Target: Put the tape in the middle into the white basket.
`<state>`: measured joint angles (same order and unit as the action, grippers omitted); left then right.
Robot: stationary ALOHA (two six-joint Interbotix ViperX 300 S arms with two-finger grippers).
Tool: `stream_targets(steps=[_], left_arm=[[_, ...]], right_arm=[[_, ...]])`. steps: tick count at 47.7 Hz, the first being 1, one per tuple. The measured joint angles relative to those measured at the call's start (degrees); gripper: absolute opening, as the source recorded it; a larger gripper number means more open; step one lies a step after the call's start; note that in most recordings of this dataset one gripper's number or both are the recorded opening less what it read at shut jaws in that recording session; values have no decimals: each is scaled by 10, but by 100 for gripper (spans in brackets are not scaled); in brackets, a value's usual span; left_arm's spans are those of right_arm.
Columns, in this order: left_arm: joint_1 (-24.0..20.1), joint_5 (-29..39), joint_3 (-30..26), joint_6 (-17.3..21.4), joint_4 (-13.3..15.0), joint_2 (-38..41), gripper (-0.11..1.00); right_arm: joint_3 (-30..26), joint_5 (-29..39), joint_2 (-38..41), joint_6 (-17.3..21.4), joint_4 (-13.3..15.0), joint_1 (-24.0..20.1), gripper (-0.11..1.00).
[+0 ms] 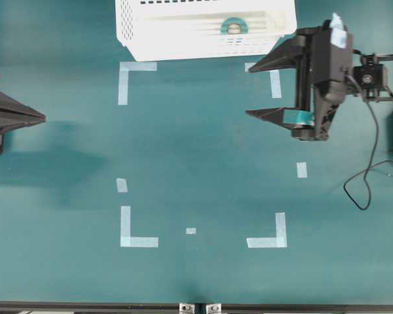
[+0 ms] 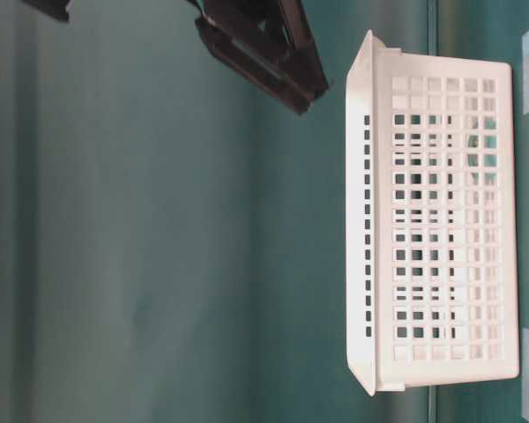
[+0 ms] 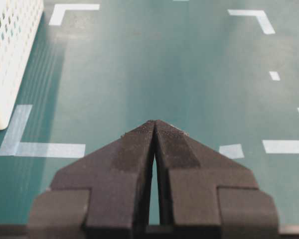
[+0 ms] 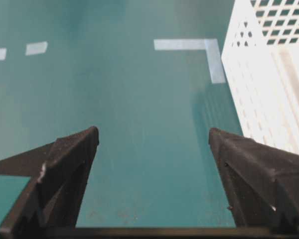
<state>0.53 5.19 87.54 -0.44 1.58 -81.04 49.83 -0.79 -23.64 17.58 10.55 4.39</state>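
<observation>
The tape (image 1: 234,27) lies inside the white basket (image 1: 183,46).
Right claw (image 1: 259,90) released and empty, left claw (image 1: 42,118) clenched; a careless retreat could clip the basket's near wall.

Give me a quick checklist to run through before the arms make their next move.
1. Tape inside the white basket: ok.
2. Right gripper open and empty: ok.
3. Right gripper clear of the basket: ok, it is beside it, not touching.
4. Left gripper shut and empty: ok.
5. Tape lying flat on the basket floor: cannot tell.
</observation>
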Motion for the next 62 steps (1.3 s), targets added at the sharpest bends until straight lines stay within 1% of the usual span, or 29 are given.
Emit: stream_targets(steps=[14,43,48,62], left_arm=[[0,0,-1,0,0,0,-11],[-6,0,0,0,0,0,-11],[-6,0,0,0,0,0,-11],[-6,0,0,0,0,0,-11]], right_arm=[[68,-27,-87,2,0,0,93],[202,-31,-277,3,1,1,93],[232,-31,-311,5,1,0,93],[273,-29,-385,6,0,0,93]])
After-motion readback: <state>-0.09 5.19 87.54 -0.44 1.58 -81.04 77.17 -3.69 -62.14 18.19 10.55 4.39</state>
